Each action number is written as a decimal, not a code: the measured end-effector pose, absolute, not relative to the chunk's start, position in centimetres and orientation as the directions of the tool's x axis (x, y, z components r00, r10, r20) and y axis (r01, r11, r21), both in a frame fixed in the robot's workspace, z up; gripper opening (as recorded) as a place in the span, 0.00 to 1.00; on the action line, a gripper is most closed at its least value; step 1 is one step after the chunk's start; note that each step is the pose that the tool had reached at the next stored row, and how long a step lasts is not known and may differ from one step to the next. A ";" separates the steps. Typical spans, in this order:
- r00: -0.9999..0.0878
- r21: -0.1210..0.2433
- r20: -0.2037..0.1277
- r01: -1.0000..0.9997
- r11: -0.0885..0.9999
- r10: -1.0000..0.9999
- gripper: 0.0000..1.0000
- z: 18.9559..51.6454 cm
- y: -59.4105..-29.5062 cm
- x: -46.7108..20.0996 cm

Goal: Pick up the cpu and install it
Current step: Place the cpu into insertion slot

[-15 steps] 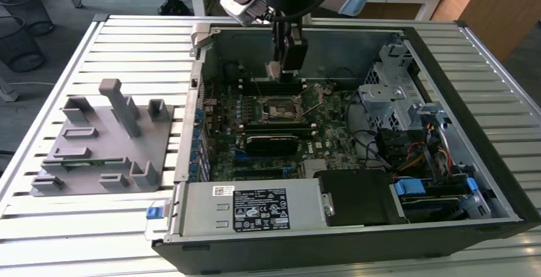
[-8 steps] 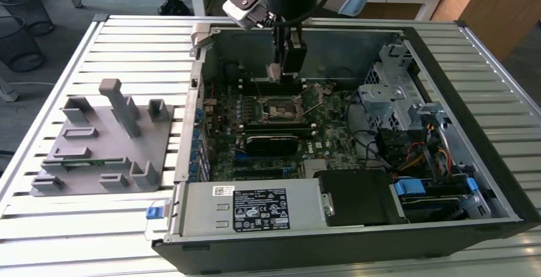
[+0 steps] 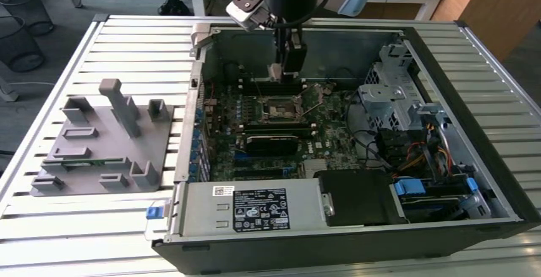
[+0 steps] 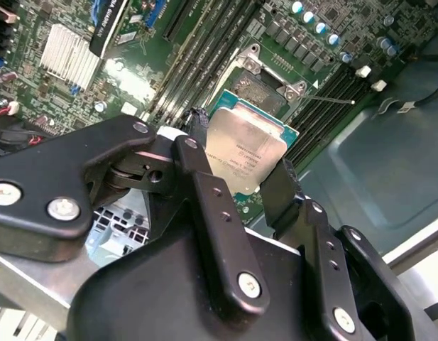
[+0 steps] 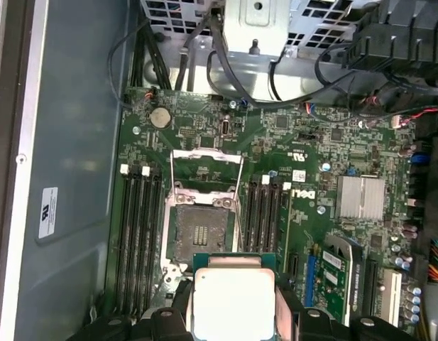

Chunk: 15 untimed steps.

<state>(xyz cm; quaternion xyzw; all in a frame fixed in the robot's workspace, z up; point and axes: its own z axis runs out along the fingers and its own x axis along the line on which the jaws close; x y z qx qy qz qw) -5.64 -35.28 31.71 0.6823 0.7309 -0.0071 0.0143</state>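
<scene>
Clamping the cpu point(image 4: 243, 149) by two opposite edges, your gripper point(image 3: 283, 71) probably spares its underside for the open socket point(image 3: 279, 108), at six o'clock from it in the exterior view.

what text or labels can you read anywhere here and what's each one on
power supply label: print too small to read
case wall sticker: blurred, unreadable
motherboard sticker: too small to read
cpu top: faint print, unreadable
Nothing can be quoted.

The bench point(image 3: 85, 226) was brightly, evenly lit, the case point(image 3: 338, 251) interior was left dimmer, and a sheen was caught on the cpu point(image 4: 243, 153).
</scene>
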 end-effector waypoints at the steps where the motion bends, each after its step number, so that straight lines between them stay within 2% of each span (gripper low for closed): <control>1: -0.068 0.009 -0.031 0.998 0.069 0.997 0.54 31.6 -35.2 -5.6; 15: -0.060 0.009 -0.031 0.998 0.060 0.998 0.54 30.6 -35.0 -5.6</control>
